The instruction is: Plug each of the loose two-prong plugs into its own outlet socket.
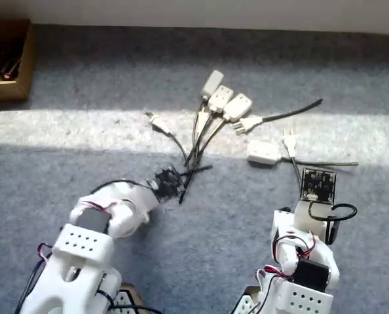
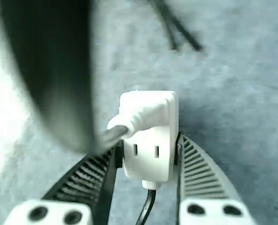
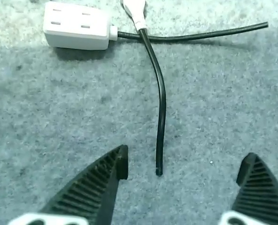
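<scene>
Four white sockets (image 1: 263, 152) lie on your carpet (image 1: 214, 248); your left gripper (image 2: 148, 143) clamps a fifth socket (image 2: 148, 164), your right gripper (image 3: 186, 154) is fully open.

An indoor robotics test bench, more hobby room or small lab than factory. The worktop (image 1: 44, 196) is covered in grey carpet, and sunlight falls across it below a pale wall (image 1: 247, 12). A white plastic left arm (image 1: 83, 252) and right arm (image 1: 306, 268) stand by practice outlet sockets (image 1: 237, 106) on short cut cords. A wooden box (image 1: 8, 91) of odds and ends sits in one corner.
</scene>
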Action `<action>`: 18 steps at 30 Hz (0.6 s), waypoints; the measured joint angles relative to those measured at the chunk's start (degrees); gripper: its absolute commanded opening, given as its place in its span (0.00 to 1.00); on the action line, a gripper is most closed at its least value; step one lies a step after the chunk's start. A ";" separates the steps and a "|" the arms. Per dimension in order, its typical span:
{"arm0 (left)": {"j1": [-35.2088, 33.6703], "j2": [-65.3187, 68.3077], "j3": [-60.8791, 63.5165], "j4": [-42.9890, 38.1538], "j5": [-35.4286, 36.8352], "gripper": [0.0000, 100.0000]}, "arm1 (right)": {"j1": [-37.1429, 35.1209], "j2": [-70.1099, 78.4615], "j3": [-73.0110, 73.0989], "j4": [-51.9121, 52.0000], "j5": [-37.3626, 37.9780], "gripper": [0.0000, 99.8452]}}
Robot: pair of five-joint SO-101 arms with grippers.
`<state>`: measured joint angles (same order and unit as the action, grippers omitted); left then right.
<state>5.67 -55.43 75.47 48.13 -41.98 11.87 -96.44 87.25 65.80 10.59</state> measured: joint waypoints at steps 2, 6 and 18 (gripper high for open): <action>-8.44 0.00 -3.34 -1.85 -0.09 0.00 | 0.00 0.00 0.00 0.00 0.00 0.36; -25.93 0.44 -12.57 -3.60 0.00 0.00 | 0.00 0.00 0.00 0.00 0.00 0.36; -45.63 33.85 -70.51 30.07 11.25 0.00 | 0.00 0.00 0.00 0.00 0.00 0.36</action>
<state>-39.96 -21.58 4.97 78.20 -30.73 11.87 -96.44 87.25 65.80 10.59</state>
